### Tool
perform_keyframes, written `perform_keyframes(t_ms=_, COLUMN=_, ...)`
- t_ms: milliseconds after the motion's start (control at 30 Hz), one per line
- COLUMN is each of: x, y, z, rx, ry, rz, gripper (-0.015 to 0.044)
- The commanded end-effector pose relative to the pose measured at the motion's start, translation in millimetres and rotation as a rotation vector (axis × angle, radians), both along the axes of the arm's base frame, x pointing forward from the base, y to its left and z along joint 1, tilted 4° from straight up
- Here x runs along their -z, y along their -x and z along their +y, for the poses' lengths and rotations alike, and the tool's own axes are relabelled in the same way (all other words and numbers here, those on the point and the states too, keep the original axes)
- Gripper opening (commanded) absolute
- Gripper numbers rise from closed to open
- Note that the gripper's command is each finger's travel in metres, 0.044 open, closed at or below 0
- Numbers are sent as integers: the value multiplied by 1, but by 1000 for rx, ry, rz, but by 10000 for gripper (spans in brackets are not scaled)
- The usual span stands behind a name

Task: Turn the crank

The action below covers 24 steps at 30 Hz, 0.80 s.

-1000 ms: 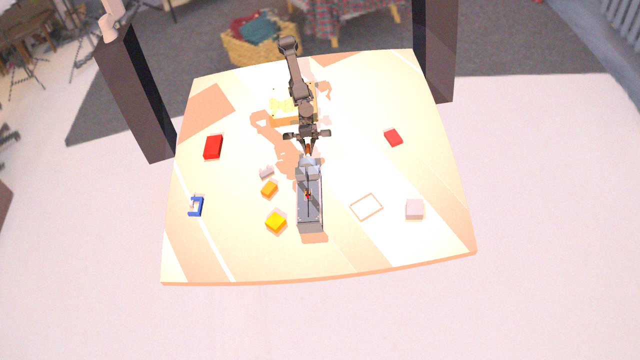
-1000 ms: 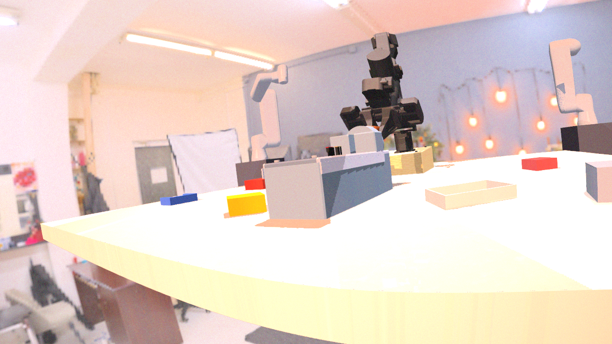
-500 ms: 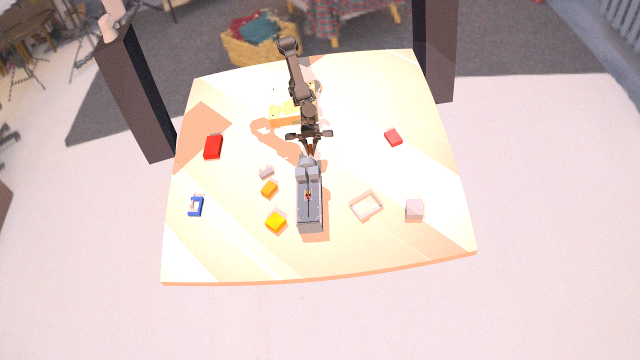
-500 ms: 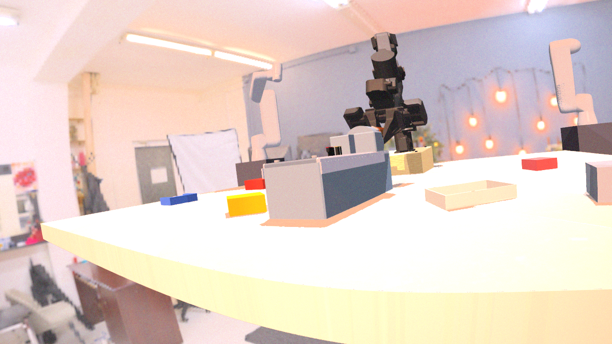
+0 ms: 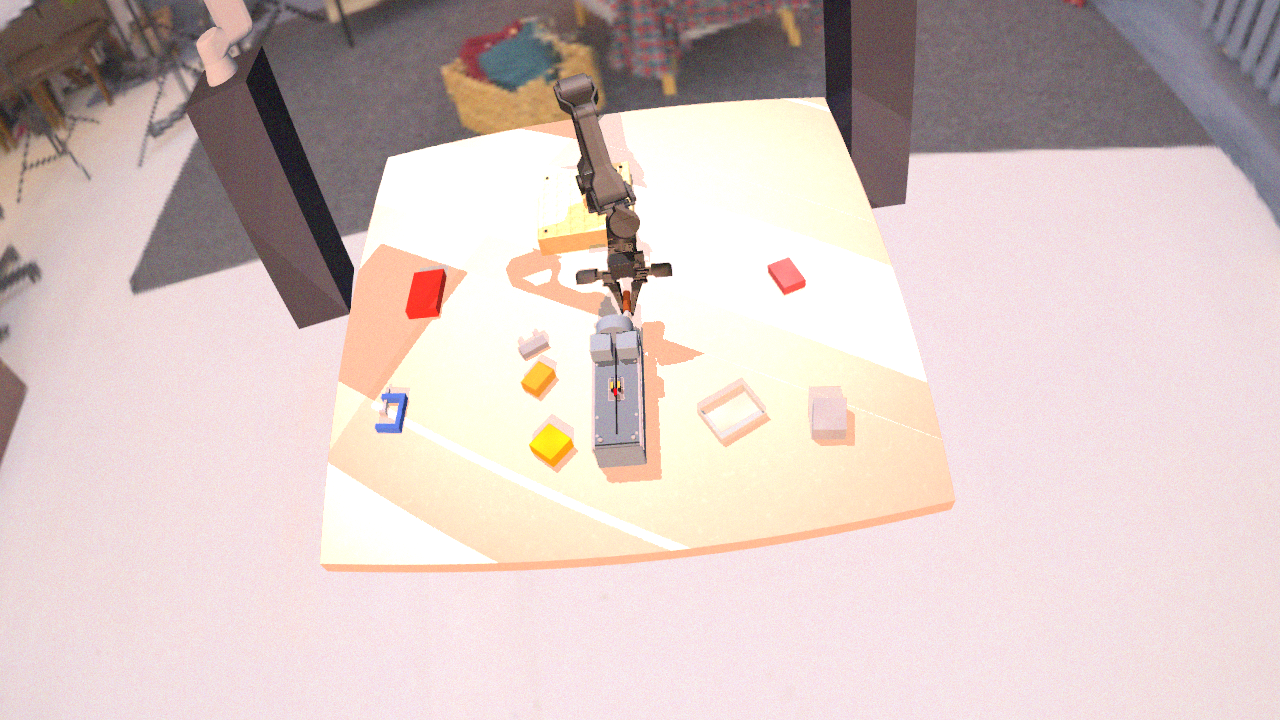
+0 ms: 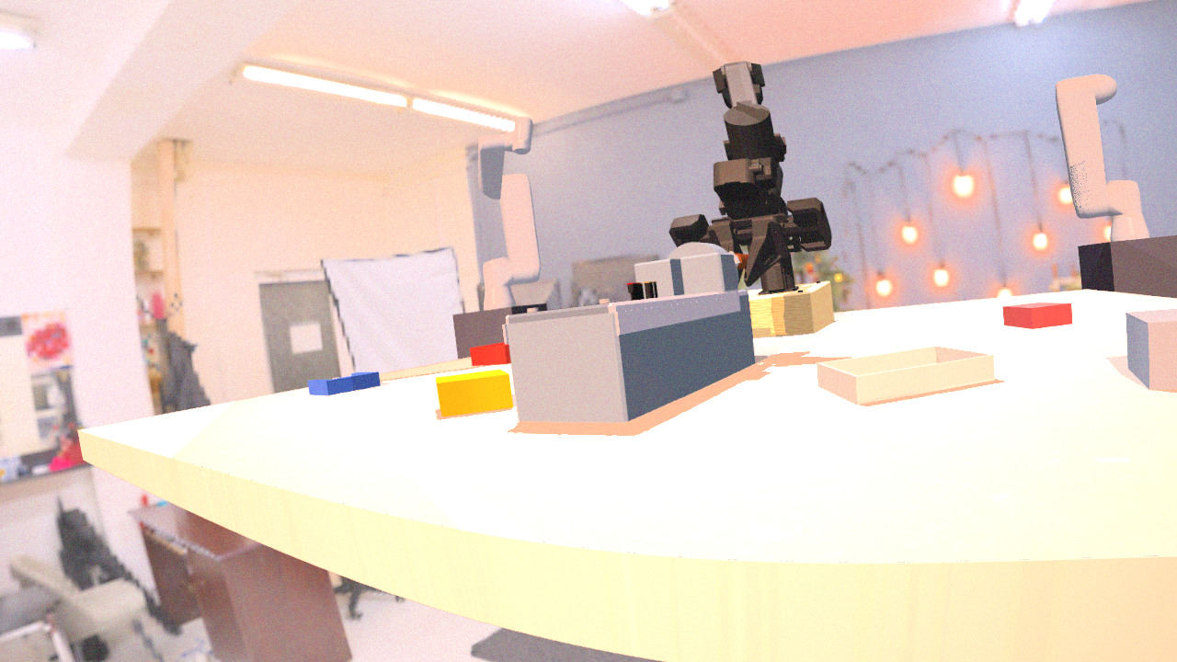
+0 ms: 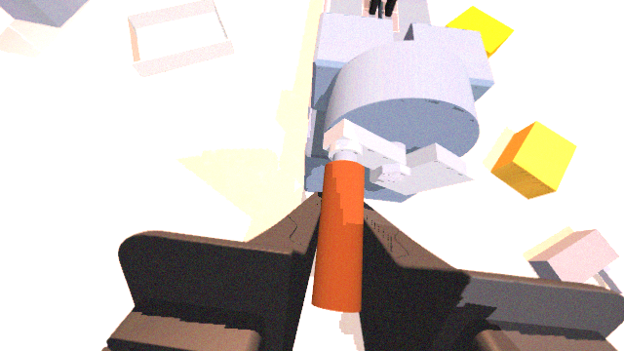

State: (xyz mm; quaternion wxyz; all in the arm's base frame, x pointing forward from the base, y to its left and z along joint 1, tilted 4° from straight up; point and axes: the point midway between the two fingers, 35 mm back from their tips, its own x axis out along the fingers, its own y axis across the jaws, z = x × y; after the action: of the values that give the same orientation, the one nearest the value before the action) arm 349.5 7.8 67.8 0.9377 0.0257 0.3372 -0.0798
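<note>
The grey machine (image 5: 619, 451) (image 6: 567, 362) stands mid-table. Its grey drum (image 5: 614, 324) (image 7: 400, 73) is at the end nearest the arm's base. A white crank arm (image 7: 372, 143) on the drum's face reaches up and left in the wrist view and carries the orange handle (image 5: 626, 300) (image 7: 341, 244). My gripper (image 5: 627, 308) (image 7: 334, 202) is shut on this handle, one finger on each side. The red pointer (image 5: 615, 391) shows as a tiny spot at the slot on the machine's top, beside yellow brass. Whether they are level is too small to tell; the wrist view cuts off that slot.
Left in the top view are a yellow block (image 5: 550, 444) (image 6: 474, 393), an orange-yellow block (image 5: 537, 378), a pale bracket (image 5: 534, 345), a blue frame (image 5: 389, 428) and a red block (image 5: 426, 293). Right are a cream tray (image 6: 921, 381), a pinkish block (image 5: 827, 416) and a small red block (image 5: 786, 275).
</note>
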Motion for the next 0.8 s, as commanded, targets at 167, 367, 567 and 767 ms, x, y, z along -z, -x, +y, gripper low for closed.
perform_keyframes(t_ms=167, x=16, y=-2, z=5, rx=-9, ry=-6, rz=8, gripper=0)
perform_keyframes(t_ms=367, x=25, y=-3, z=3, rx=-9, ry=-5, rz=8, gripper=0)
perform_keyframes(t_ms=567, x=33, y=-3, z=-1, rx=-9, ry=-5, rz=8, gripper=0)
perform_keyframes(t_ms=767, x=40, y=-2, z=-6, rx=-9, ry=-4, rz=8, gripper=0)
